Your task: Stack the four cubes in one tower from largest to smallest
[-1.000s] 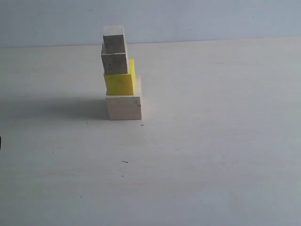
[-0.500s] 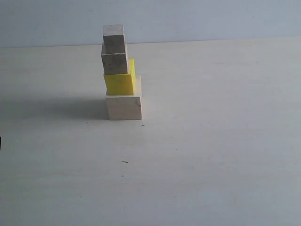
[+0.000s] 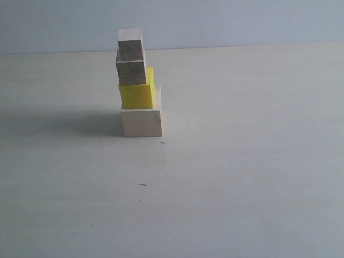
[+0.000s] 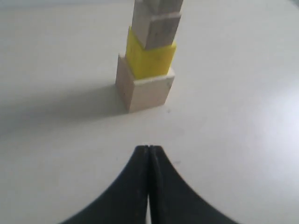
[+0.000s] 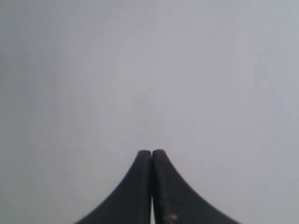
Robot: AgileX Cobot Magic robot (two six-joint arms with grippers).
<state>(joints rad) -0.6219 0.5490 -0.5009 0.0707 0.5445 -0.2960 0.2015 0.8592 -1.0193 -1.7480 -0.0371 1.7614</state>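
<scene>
The tower stands left of centre on the table: the large pale wood cube point(image 3: 141, 122) at the bottom, the yellow cube point(image 3: 136, 94) on it, then two small greyish cubes, the lower point(image 3: 130, 71) and the upper point(image 3: 130, 46). All four sit slightly offset from each other. The left wrist view shows the pale cube point(image 4: 145, 88), the yellow cube point(image 4: 150, 58) and the lower greyish cube point(image 4: 156, 30); the top one is cut off. My left gripper point(image 4: 148, 148) is shut and empty, a short way back from the tower. My right gripper point(image 5: 152, 152) is shut and raised, facing the grey wall. Neither gripper shows in the exterior view.
The pale table point(image 3: 242, 161) spreads round the tower, with a grey wall point(image 3: 242, 21) behind its far edge. The tower casts a shadow point(image 3: 64, 123) to the left. A small dark speck point(image 3: 142, 184) lies in front of it.
A dark sliver at the exterior view's left edge has gone out of view. The tower has not moved.
</scene>
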